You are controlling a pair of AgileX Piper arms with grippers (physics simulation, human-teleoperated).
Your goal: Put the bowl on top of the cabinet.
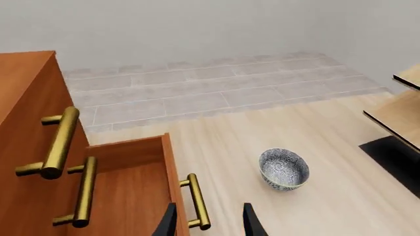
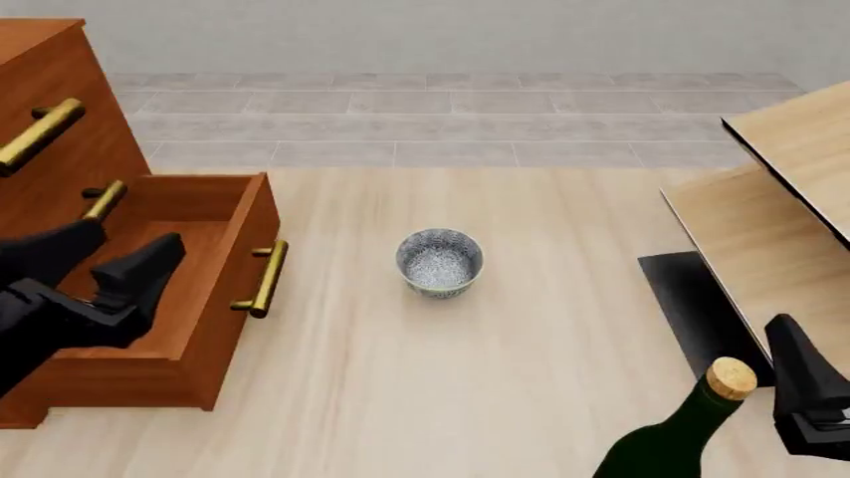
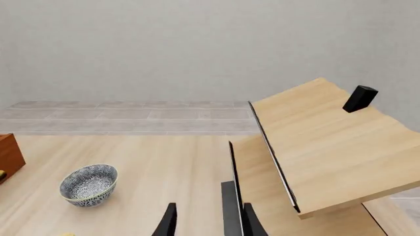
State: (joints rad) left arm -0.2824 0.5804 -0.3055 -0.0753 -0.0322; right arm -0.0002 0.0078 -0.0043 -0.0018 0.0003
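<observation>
The bowl (image 2: 440, 261), white with a fine blue-grey pattern, stands upright on the pale wood table, apart from both grippers; it also shows in the wrist views (image 1: 284, 168) (image 3: 88, 184). The reddish-brown cabinet (image 2: 54, 90) (image 1: 26, 98) stands at the left with its low drawer (image 2: 199, 299) pulled out. My left gripper (image 2: 133, 236) (image 1: 208, 223) hovers open over that drawer, left of the bowl. My right gripper (image 2: 803, 373) (image 3: 208, 221) is open at the near right, holding nothing.
A green bottle (image 2: 684, 433) with a cork stands at the near right beside my right gripper. Pale panelled furniture (image 2: 783, 199) (image 3: 321, 147) with black edges fills the right side, a small black block (image 3: 359, 98) on it. Brass handles (image 1: 196, 200) jut from the drawers.
</observation>
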